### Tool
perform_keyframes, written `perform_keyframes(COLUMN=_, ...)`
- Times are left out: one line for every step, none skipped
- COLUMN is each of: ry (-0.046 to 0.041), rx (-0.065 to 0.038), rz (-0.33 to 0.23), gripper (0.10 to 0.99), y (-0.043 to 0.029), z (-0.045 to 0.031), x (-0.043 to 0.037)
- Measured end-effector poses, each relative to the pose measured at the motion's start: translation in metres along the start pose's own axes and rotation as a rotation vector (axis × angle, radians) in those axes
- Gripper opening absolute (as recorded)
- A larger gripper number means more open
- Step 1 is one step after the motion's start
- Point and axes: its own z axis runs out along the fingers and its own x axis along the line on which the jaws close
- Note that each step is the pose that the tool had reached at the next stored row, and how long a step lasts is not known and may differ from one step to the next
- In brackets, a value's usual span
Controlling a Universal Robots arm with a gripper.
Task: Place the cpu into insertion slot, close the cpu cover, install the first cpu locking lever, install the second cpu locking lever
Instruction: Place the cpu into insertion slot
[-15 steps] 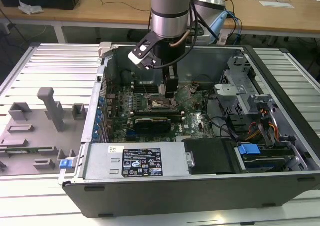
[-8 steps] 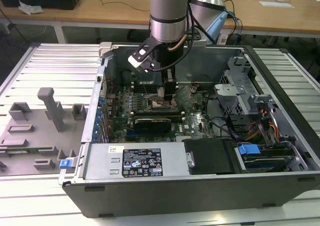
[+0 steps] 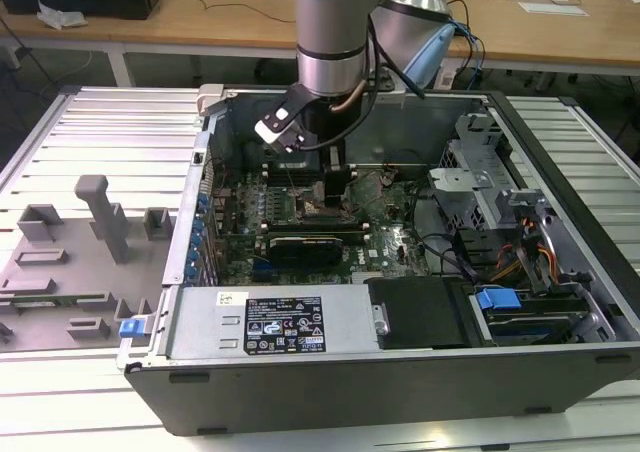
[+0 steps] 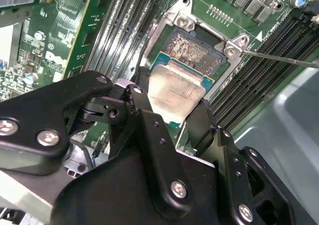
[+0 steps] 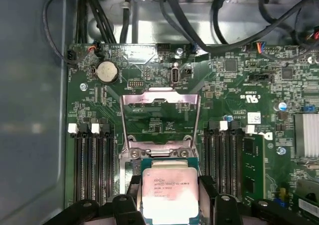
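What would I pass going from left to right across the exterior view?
Grey blocks → blue tab → gripper, holding the cpu → black cover → blue clip.

**Print on Open Computer Too Small to Read**

Dark print lines cross the dull silver top of the small square cpu (image 5: 169, 190), and white lettering dots the green motherboard (image 5: 234, 85). A white triangle mark (image 4: 258, 36) sits by the silver-rimmed square insertion slot (image 4: 192, 48). A black rectangular label (image 3: 285, 324) with white marks fronts the grey metal housing (image 3: 200, 322).
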Motion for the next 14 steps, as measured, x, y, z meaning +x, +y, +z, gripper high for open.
perform_keyframes(ry=-0.0001, rx=0.000, rz=0.000, gripper=0.541, y=-0.0008, z=0.0013, x=0.0002)
perform_keyframes(ry=0.0000, rx=0.000, rz=0.000, gripper=0.541, y=-0.0017, z=0.0021, x=0.0002)
perform_keyframes(ry=-0.0001, rx=0.000, rz=0.000, gripper=0.541, y=-0.0023, z=0.0027, x=0.0002)
perform_keyframes(ry=0.0000, rx=0.000, rz=0.000, gripper=0.541, y=-0.0030, z=0.0035, x=0.0002)
perform_keyframes(ry=0.0000, rx=0.000, rz=0.000, gripper=0.541, y=-0.0036, z=0.0043, x=0.0002)
perform_keyframes(ry=-0.0001, rx=0.000, rz=0.000, gripper=0.541, y=-0.0045, z=0.0057, x=0.0007)
perform_keyframes(ry=-0.0001, rx=0.000, rz=0.000, gripper=0.541, y=-0.0047, z=0.0063, x=0.0017)
perform_keyframes(ry=0.0001, rx=0.000, rz=0.000, gripper=0.541, y=-0.0051, z=0.0073, x=0.0027)
perform_keyframes(ry=0.0001, rx=0.000, rz=0.000, gripper=0.541, y=-0.0057, z=0.0085, x=0.0035)
perform_keyframes(ry=0.0000, rx=0.000, rz=0.000, gripper=0.541, y=-0.0067, z=0.0097, x=0.0040)
perform_keyframes(ry=0.0000, rx=0.000, rz=0.000, gripper=0.541, y=-0.0076, z=0.0107, x=0.0043)
perform_keyframes(ry=0.0000, rx=0.000, rz=0.000, gripper=0.541, y=-0.0083, z=0.0115, x=0.0046)
perform_keyframes(ry=-0.0001, rx=0.000, rz=0.000, gripper=0.541, y=-0.0091, z=0.0128, x=0.0050)
perform_keyframes(ry=-0.0002, rx=0.000, rz=0.001, gripper=0.541, y=-0.0094, z=0.0141, x=0.0053)
